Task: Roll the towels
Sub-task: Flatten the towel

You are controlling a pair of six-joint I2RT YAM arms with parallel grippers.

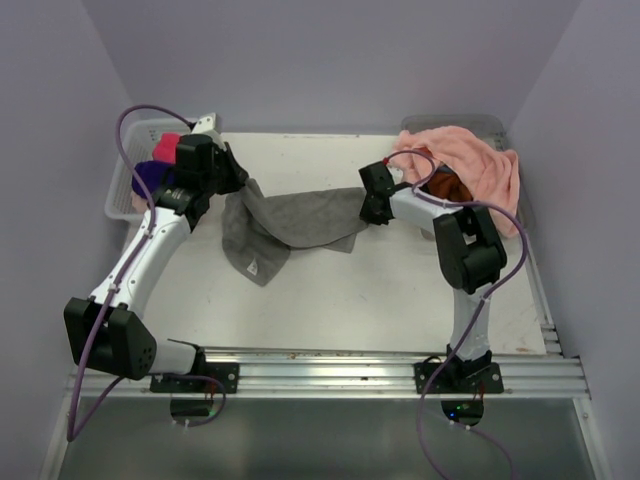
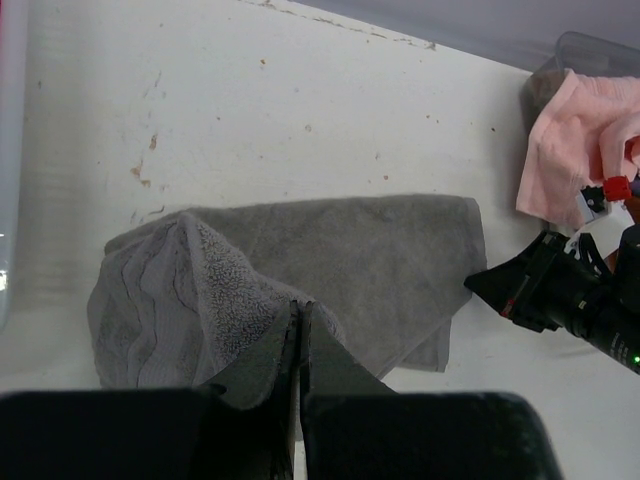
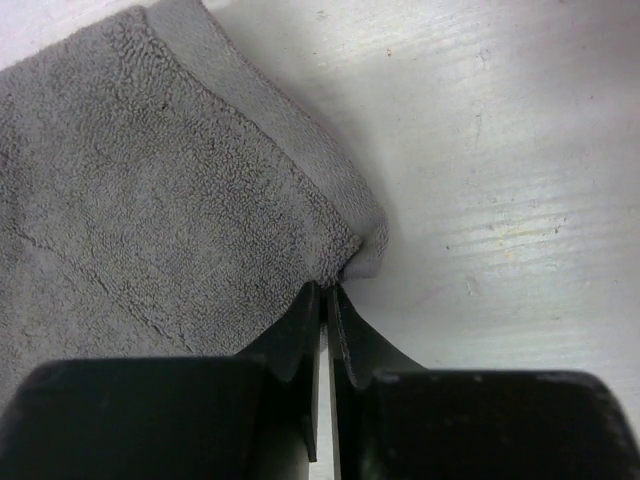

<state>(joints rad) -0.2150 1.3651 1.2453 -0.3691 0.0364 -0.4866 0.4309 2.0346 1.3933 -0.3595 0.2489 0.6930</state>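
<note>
The salmon pink towel (image 1: pixel 480 160) hides most of its bin (image 1: pixel 478 122) (only the far rim shows).

The grey towel (image 2: pixel 380 250) is nubbly matt terry cloth; the white table (image 2: pixel 300 90) looks smooth but scuffed.

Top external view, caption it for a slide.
Left gripper and right gripper pinch opposite ends of a grey towel.

A spread towel (image 1: pixel 290 220) lies across the middle of the table (image 1: pixel 380 290), its left end pinched in the left end effector (image 1: pixel 240 182) and its right corner in the right end effector (image 1: pixel 368 210). At the table's far right corner, a bin (image 1: pixel 480 122) has a draped towel (image 1: pixel 480 160) over its rim. A basket (image 1: pixel 118 200) at the table's left edge holds bundled towels (image 1: pixel 160 160).
</note>
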